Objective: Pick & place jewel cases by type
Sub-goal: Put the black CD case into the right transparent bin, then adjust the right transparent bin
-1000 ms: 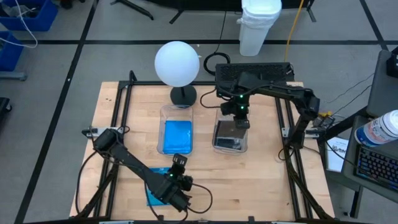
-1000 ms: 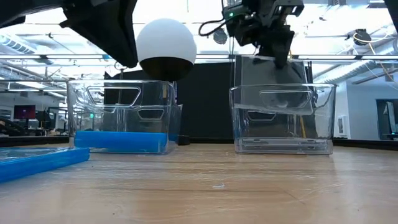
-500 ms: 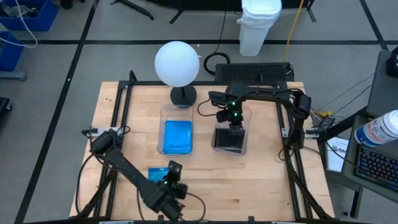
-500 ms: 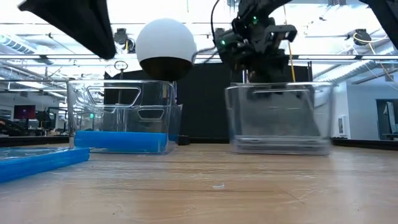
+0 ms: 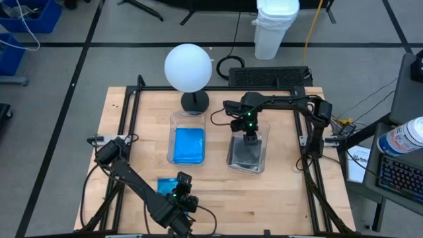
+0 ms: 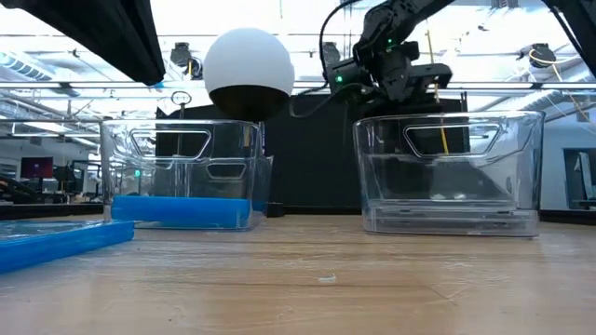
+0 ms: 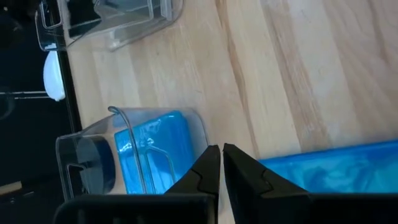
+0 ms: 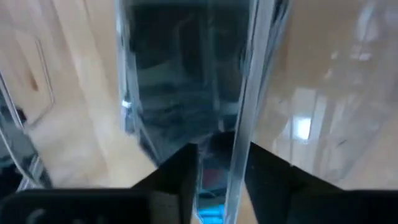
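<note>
Two clear tubs stand mid-table. The left tub [image 5: 187, 125] holds bright blue jewel cases [image 5: 188, 145], which lie flat on its bottom. The right tub [image 5: 250, 165] holds clear/grey cases [image 5: 246, 155], also stacked flat. One more blue case [image 5: 165, 183] lies flat on the wood near the near edge. My left gripper [image 5: 178, 197] hovers over that case, shut and raised clear of it [image 7: 222, 155]. My right gripper [image 5: 248, 135] is part open in the right tub, over the cases. My right gripper comes from above, pointing down, and reaches into the right tub, well in from its far wall. One finger [image 8: 180, 171] is inside the tub. The other finger [image 8: 270, 171] is inside too, clear of the walls. The tub stands on the table.
A white globe lamp [image 5: 188, 66] on a black base stands behind the left tub. Black frame rails [image 5: 132, 112] run along the table's sides. Bare wood lies between the tubs and the near edge, to the right of the loose blue case.
My right gripper went down into the right tub with an upright clear/grey case. That case is now in the tub. The tub slid toward the near right and turned a little. My left arm drew back toward the near-left edge, uncovering part of the loose blue case.
</note>
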Motion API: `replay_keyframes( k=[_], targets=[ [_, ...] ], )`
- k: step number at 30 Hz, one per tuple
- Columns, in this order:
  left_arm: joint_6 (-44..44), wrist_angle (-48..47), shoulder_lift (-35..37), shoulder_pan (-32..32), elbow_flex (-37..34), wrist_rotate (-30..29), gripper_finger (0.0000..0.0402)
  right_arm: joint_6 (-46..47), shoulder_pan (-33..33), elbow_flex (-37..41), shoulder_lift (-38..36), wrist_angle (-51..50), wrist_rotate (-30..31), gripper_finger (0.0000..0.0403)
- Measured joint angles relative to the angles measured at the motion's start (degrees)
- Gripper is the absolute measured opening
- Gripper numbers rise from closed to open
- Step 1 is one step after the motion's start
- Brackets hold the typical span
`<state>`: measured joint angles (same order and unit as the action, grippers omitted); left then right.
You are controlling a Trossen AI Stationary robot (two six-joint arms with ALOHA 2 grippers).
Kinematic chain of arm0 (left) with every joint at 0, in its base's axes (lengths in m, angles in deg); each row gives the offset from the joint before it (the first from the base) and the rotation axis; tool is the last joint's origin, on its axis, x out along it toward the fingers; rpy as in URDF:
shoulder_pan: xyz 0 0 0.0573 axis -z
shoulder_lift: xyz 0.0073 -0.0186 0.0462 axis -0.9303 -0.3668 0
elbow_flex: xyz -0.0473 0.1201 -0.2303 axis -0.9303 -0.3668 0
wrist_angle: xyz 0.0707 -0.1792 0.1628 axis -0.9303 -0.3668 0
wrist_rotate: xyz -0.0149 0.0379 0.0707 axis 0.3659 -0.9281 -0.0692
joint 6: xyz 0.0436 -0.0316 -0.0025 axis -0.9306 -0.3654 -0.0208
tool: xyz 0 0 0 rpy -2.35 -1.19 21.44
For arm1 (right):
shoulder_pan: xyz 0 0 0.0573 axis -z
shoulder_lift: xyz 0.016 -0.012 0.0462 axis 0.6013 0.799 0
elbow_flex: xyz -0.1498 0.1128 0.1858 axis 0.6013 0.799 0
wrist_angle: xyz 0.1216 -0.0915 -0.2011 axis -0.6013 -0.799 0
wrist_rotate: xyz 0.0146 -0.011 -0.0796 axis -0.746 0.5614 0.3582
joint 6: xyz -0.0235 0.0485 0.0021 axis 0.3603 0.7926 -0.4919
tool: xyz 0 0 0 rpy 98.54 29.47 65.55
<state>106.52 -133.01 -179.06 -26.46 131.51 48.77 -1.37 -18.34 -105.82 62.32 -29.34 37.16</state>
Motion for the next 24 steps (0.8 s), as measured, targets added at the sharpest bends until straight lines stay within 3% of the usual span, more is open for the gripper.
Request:
replay_keyframes(
  k=[9, 15, 19, 24],
  targets=[
    [-1.10, 0.00, 0.00, -0.04, 0.00, -0.05, 0.0030, 0.86, -0.16, 0.00, -7.07, 0.75, 4.32, 0.0229],
    [-1.06, -0.02, 0.00, -0.04, 0.00, -0.07, 0.0030, 5.60, -0.21, 0.00, -13.86, -0.27, 9.18, 0.0259],
    [-0.68, -0.02, 0.00, -0.04, 0.00, -0.06, 0.0031, 8.95, -4.45, -0.02, -20.51, 0.71, 9.59, 0.0234],
    [0.23, -2.99, 0.64, 1.44, -0.01, -0.22, 0.0030, 15.21, -15.60, -0.02, -26.81, 7.25, 15.77, 0.0140]
  ],
)
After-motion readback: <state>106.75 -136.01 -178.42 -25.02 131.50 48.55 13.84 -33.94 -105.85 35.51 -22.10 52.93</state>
